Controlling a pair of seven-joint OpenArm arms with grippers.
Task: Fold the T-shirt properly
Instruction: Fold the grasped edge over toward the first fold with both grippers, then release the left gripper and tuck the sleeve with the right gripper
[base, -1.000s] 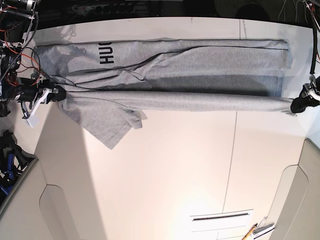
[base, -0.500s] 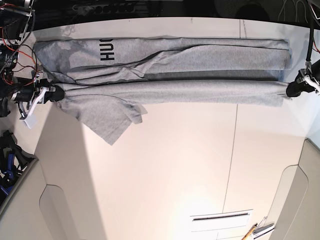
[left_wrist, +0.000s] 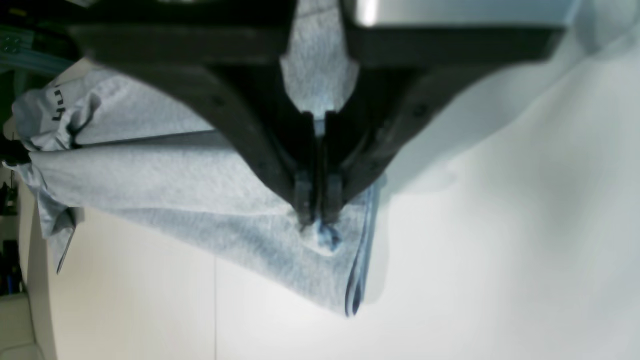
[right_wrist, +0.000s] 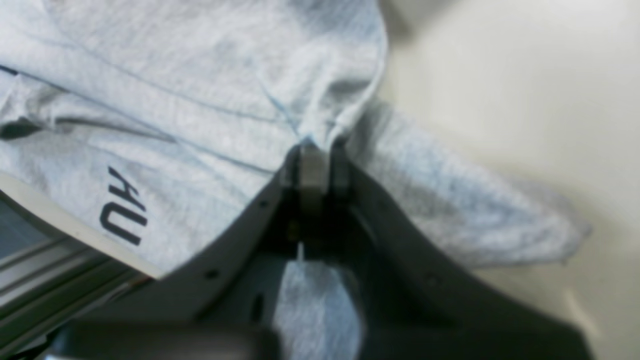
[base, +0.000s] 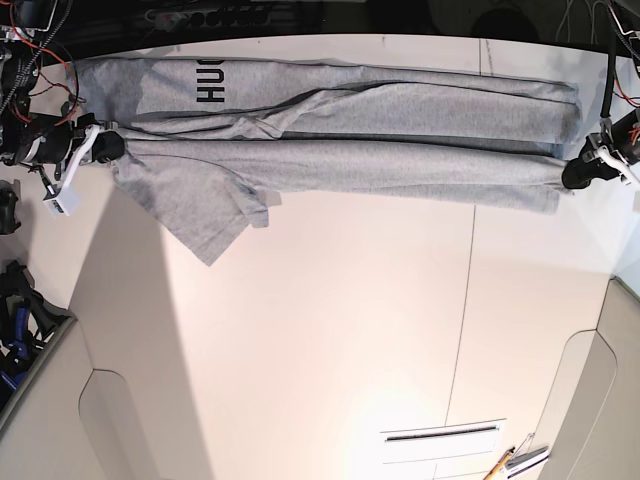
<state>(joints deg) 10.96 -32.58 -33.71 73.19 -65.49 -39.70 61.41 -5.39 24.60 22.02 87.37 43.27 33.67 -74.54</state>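
Now T-shirt (base: 340, 140) long axis left-right across table (base: 330, 330).

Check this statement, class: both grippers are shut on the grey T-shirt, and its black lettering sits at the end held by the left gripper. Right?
Not quite. The T-shirt's lettering lies at the end held by the right gripper, not the left gripper. The base view shows it. Both grippers are indeed shut on the fabric.

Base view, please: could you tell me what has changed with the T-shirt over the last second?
Both hands carried the T-shirt's pinched front fold toward the table's far edge, so it now lies against the back layer and the dark gap has nearly closed. The right hand and left hand stay shut on the cloth; the sleeve still hangs toward the near side.
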